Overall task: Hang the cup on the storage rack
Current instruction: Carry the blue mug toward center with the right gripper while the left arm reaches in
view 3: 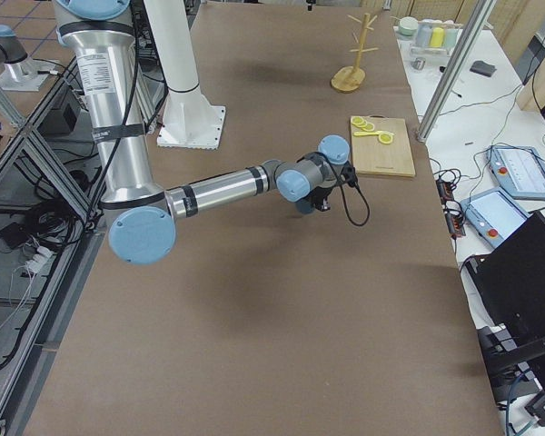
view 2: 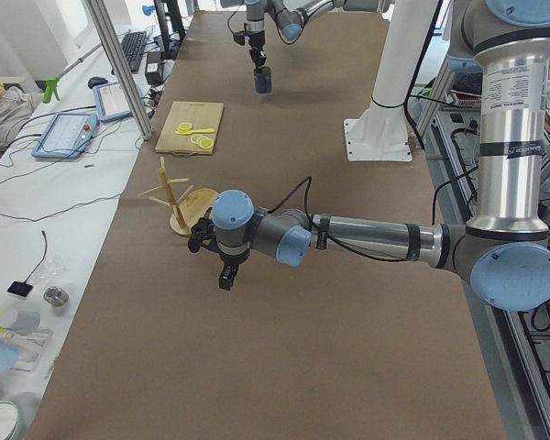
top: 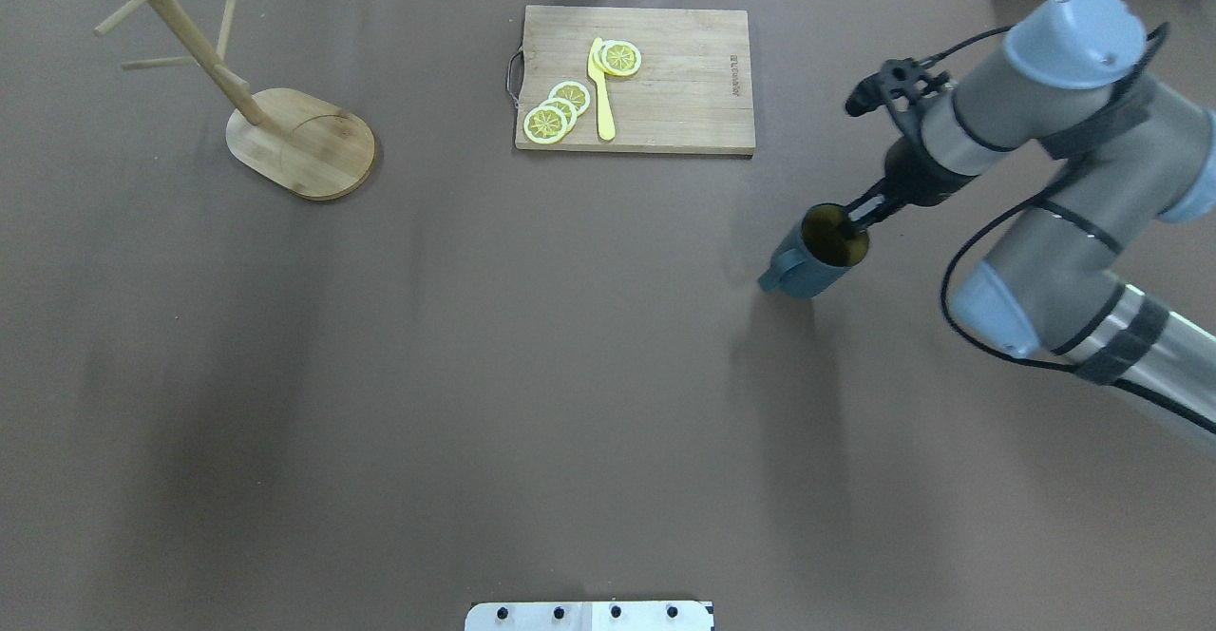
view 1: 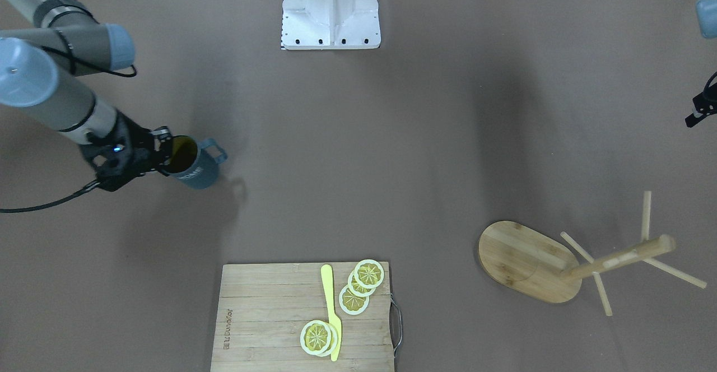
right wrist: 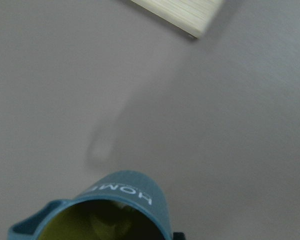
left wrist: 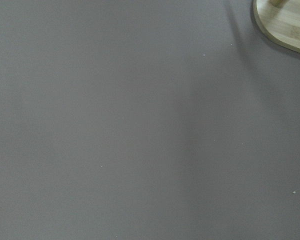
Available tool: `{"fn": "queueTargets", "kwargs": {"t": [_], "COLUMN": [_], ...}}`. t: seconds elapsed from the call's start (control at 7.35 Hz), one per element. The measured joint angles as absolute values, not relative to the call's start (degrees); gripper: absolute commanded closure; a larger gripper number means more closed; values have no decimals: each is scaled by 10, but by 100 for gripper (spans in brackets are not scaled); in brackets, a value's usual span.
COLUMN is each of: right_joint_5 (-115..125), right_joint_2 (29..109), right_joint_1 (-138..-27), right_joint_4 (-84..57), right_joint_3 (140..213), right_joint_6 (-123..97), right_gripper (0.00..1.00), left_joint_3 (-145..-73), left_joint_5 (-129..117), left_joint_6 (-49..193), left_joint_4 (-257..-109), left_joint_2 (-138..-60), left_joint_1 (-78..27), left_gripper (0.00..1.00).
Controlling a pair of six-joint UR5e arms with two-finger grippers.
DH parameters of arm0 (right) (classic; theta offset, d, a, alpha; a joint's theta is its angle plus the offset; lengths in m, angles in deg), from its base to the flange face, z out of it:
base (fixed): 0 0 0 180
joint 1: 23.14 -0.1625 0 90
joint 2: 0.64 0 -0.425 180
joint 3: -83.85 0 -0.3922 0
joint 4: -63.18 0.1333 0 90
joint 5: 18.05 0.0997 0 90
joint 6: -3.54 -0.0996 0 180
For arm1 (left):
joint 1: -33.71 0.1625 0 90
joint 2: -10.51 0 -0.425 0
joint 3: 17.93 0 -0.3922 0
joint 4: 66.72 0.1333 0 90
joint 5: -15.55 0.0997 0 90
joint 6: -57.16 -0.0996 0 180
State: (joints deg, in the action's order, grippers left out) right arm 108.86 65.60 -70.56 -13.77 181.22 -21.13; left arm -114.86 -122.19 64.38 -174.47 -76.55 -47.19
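Note:
The dark slate-blue cup (view 1: 196,169) with a yellow inside hangs tilted above the table, its handle pointing away from the arm. My right gripper (view 1: 167,156) is shut on its rim, one finger inside the cup; the overhead view shows the same grip (top: 850,224) on the cup (top: 817,256). The right wrist view shows the cup (right wrist: 125,192) with white "HOME" lettering. The bamboo storage rack (view 1: 616,260) stands far across the table, also seen at the overhead view's far left (top: 180,32). My left gripper (view 2: 225,272) hovers near the rack's base (left wrist: 290,30); I cannot tell its state.
A slatted cutting board (top: 665,89) with a metal handle holds lemon slices (top: 556,113) and a yellow knife (top: 600,89), between the cup and the rack. The white robot base (view 1: 330,8) stands at the table's edge.

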Motion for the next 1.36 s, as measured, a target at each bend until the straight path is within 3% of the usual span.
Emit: {"fn": "queueTargets", "kwargs": {"t": [0.41,0.82,1.09,1.22,1.36], "right_joint_5": [1003,950,931,927,925], "right_joint_2": [532,474,456,447,439], "right_joint_1": [-595,-544,-529,-524,-521], "right_joint_4": [-201,-208,-208,-207,-207], "right_joint_3": [1802,1763,1742,1730,1720], "right_joint_6": [-262,-268,-269,-269,-271], "right_gripper": [100,100,89,66,1], "left_joint_3": [-1149,-1152,-1166,-1183,-1200], "left_joint_5": [-1220,-1215,-1185,-1135,-1087], "left_joint_6": [674,745,781,796,802], "left_joint_4": [-1888,-2055,-2088,-2091,-2093], "left_joint_2": [-768,-793,-851,-872,-884], "left_joint_1": [-422,-322,-234,-183,-133], "left_gripper": [3,2,2,2,2]}}
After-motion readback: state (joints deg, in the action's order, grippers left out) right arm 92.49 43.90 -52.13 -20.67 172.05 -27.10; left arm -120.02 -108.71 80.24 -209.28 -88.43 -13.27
